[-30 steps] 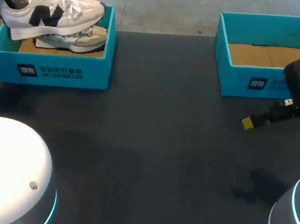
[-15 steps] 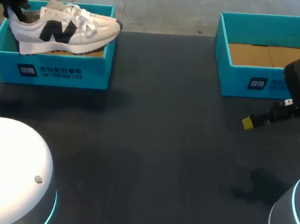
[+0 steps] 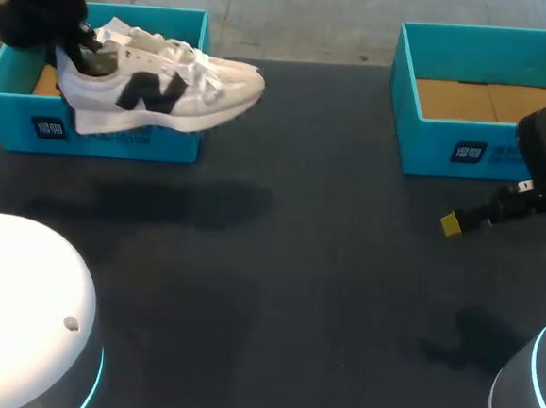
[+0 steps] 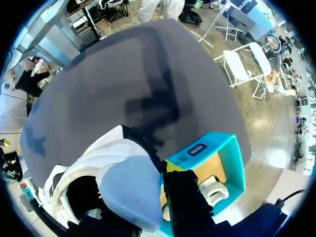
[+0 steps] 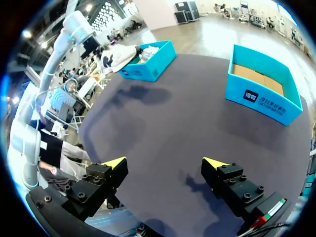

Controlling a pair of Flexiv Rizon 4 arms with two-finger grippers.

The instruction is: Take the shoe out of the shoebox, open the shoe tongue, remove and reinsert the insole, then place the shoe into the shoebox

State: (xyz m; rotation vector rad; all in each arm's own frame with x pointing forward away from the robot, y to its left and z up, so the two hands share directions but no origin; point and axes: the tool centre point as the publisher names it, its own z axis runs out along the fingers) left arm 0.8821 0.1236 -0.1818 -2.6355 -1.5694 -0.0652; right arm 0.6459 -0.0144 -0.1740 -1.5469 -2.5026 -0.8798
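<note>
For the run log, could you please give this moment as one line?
left gripper: shut on white sneaker, held aloft near left shoebox | right gripper: open above table

Right gripper (image 5: 164,163), fingers spread wide, over the worktop (image 5: 163,118); cardboard-lined shoebox (image 5: 264,96) ahead; shoe (image 5: 118,55) above the far-corner shoebox (image 5: 148,64).

We read this as robot lab, manipulation test cell. Dark matte table (image 3: 325,265), bare work surface, no household clutter. Our two arms flank it: rounded white bases with cyan light rings, left base (image 3: 18,316), right base (image 3: 532,395). Right gripper (image 5: 165,162), yellow-tipped, hangs over table, fingers spread wide. Props look staged: two matching teal shoeboxes at far side, left box (image 3: 118,135), right box (image 3: 467,148) showing bare cardboard floor. Left gripper (image 3: 67,51) clamps white shoe (image 3: 168,92) by heel, in air above left box.
</note>
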